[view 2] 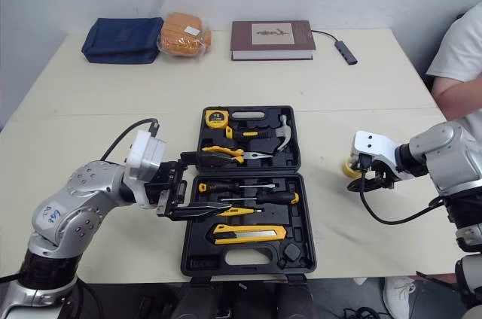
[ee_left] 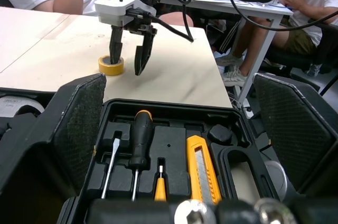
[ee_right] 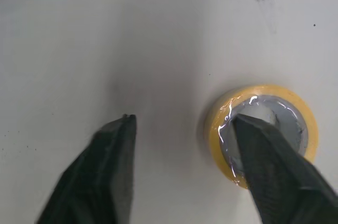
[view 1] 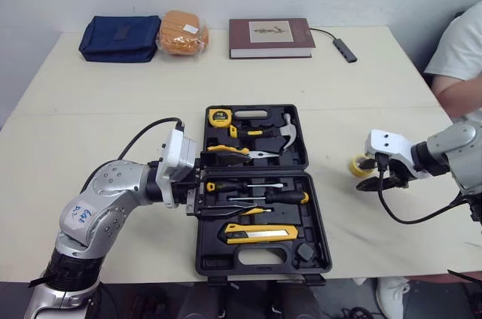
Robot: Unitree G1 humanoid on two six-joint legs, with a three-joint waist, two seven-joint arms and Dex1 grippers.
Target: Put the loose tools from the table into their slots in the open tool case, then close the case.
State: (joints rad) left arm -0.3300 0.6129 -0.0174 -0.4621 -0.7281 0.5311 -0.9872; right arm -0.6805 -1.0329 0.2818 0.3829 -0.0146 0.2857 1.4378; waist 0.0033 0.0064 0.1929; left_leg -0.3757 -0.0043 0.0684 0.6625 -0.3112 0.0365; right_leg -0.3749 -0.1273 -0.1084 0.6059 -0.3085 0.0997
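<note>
Cream tabletop point(view 1: 90, 131) carries the whole scene. The right gripper point(view 1: 373, 180) stands about half open over the yellow tape roll point(ee_right: 266, 91). One fingertip point(ee_right: 264, 145) is at the roll's centre hole and the other is over bare table beside it; whether either touches the roll cannot be told. The roll lies flat on the table, to the right of the open tool case point(view 1: 199, 253) and clear of it.

The left gripper point(view 1: 202, 183) is at the case's left edge by the hinge line, its fingers wide apart and holding nothing. The case's near half seats two screwdrivers point(view 1: 248, 186) and a yellow utility knife point(view 1: 256, 233). The far half seats a tape measure point(view 1: 219, 116), a hammer point(view 1: 282, 132) and pliers point(view 1: 230, 151).

Along the far edge sit a blue pouch point(view 1: 119, 38), an orange packet point(view 1: 182, 32), a maroon book point(view 1: 271, 37) and a small cabled adapter point(view 1: 345, 50). A person's arm point(view 1: 459, 93) shows at the right.
</note>
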